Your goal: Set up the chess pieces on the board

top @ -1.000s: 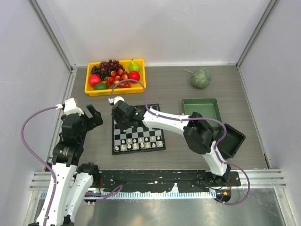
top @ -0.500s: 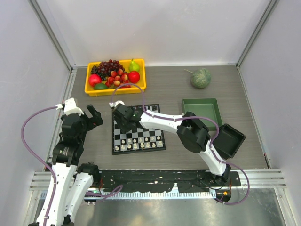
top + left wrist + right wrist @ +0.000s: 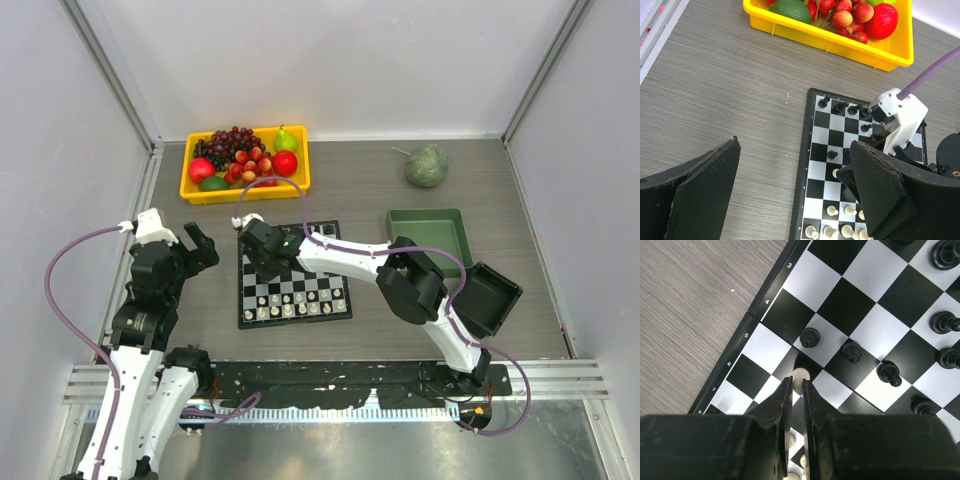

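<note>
Right gripper (image 3: 796,382) pinching a cream-white pawn (image 3: 800,374) at the left side of the chessboard (image 3: 879,330), black pawns (image 3: 810,336) standing just beside it, white pieces (image 3: 290,305) filling the near rows, left gripper (image 3: 794,150) hovering spread wide, left of the board.

A grey wood-grain surface (image 3: 360,180) is carrying everything. At its far left a yellow tray (image 3: 245,190) is sitting, piled with fruit: dark grapes (image 3: 232,141) are heaping at the back, a green pear (image 3: 286,139) is standing in the far right corner, and a red apple (image 3: 285,162) is resting just in front of it. Small red berries (image 3: 250,160) are filling the middle, another red fruit (image 3: 202,169) is lying at the left, and a green fruit (image 3: 214,184) is leaning on the front wall. A mottled green round fruit (image 3: 426,166) is lying alone at the far right. Nearer, a green rectangular tray (image 3: 428,213) is sitting, and a black container (image 3: 490,300) is lying tilted just beside its near right corner.
</note>
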Motion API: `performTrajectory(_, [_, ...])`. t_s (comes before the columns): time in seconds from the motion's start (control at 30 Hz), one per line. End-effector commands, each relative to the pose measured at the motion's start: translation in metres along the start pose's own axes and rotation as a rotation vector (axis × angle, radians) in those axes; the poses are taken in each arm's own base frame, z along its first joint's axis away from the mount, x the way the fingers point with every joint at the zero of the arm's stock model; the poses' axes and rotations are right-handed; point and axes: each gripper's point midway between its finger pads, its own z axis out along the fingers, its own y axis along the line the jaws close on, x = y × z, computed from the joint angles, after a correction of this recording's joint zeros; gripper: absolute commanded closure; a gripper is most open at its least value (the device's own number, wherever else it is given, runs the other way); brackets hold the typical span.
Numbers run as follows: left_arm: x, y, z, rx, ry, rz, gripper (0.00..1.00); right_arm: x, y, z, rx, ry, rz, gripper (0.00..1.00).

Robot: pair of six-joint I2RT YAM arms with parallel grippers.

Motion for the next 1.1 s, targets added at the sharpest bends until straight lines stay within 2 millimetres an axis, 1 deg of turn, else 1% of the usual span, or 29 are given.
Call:
performTrajectory(0.0, [-0.007, 0.001, 0.001, -0.003, -0.03, 0.008, 0.01, -0.023, 0.017, -0.015, -0.09, -0.07, 0.011, 0.84])
performTrajectory(0.07, [-0.008, 0.0, 0.001, -0.001, -0.03, 0.008, 0.01, -0.024, 0.022, -0.019, -0.115, -0.078, 0.02, 0.84])
performTrajectory(0.17, [-0.008, 0.0, 0.001, 0.001, -0.031, 0.008, 0.01, -0.02, 0.024, -0.022, -0.123, -0.073, 0.022, 0.84])
performTrajectory(0.27, [-0.007, -0.001, 0.001, 0.004, -0.028, 0.007, 0.01, -0.015, 0.03, -0.026, -0.135, -0.069, 0.014, 0.84])
performTrajectory(0.37, [-0.007, -0.002, 0.001, 0.009, -0.026, 0.006, 0.01, -0.01, 0.038, -0.027, -0.138, -0.066, 0.0, 0.85])
performTrajectory(0.4, [-0.008, -0.002, 0.001, 0.008, -0.029, 0.005, 0.01, -0.009, 0.037, -0.026, -0.134, -0.064, 0.0, 0.85])
performTrajectory(0.73, [-0.009, 0.001, -0.002, -0.003, -0.034, 0.004, 0.01, 0.007, 0.054, -0.024, -0.16, -0.04, -0.006, 0.84])
performTrajectory(0.77, [-0.009, 0.002, -0.002, -0.006, -0.038, 0.002, 0.01, 0.01, 0.061, -0.026, -0.195, -0.027, -0.007, 0.85])
performTrajectory(0.8, [-0.009, 0.003, -0.003, -0.011, -0.04, 0.002, 0.01, 0.011, 0.063, -0.027, -0.197, -0.026, -0.009, 0.85])
performTrajectory(1.07, [-0.012, 0.006, -0.007, -0.024, -0.06, -0.009, 0.01, 0.021, 0.073, -0.028, -0.211, -0.009, -0.014, 0.84])
